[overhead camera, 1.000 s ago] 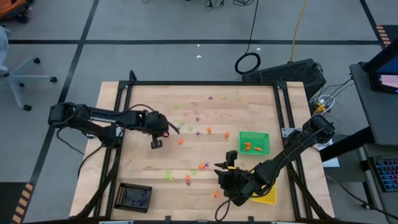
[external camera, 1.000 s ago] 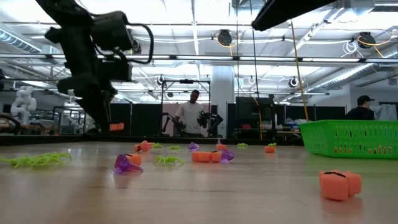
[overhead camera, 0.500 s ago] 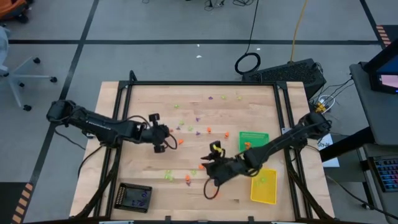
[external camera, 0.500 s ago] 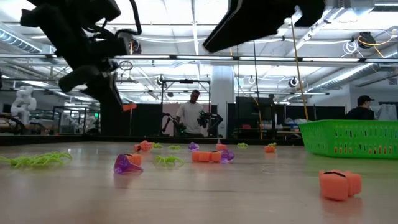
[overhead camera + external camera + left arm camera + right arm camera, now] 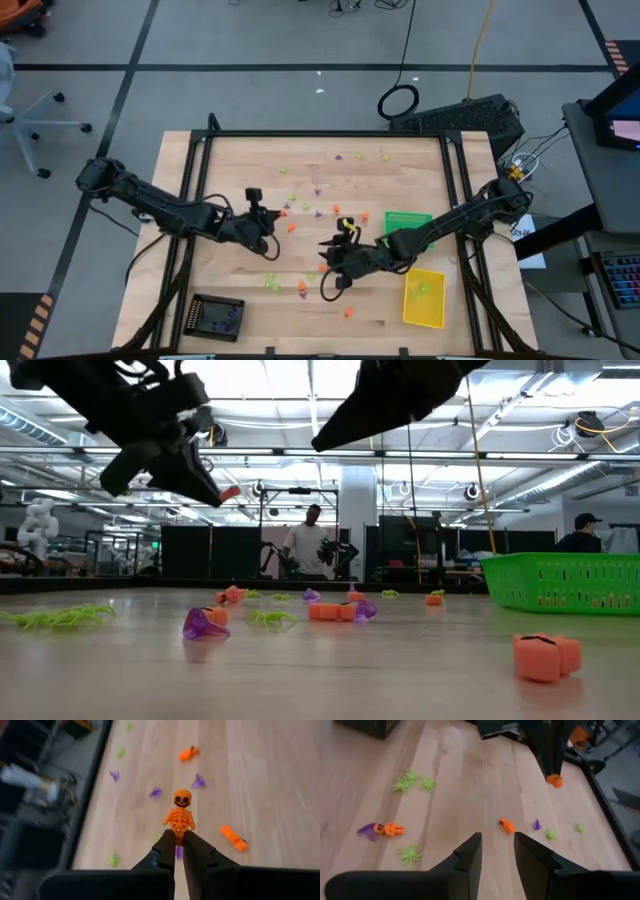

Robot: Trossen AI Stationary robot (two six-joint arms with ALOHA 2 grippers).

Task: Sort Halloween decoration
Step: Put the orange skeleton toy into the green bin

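Two arms are over the middle of the wooden counter. Left gripper has its jaws pinching an orange skeleton figure by the lower end, held clear above the surface; in the low view the same orange bit sticks out of the fingertips well off the wood. Right gripper hangs just across from it, jaws spread apart with nothing between them, and its wrist view looks at the left arm's tip with the orange piece. Rest of the Halloween decoration is scattered loose over the centre and far half of the counter: lime spiders, purple bits, orange pieces. One orange block sits alone near the low camera, a purple one beside a green spider. Green tray at the right side, partly covered by the right arm from above, so contents can't be made out there. Yellow tray near the front right holds what looks like a few green pieces, hard to be sure. Black tray at front left has some purple in it. Person standing in the room behind, another at far right.
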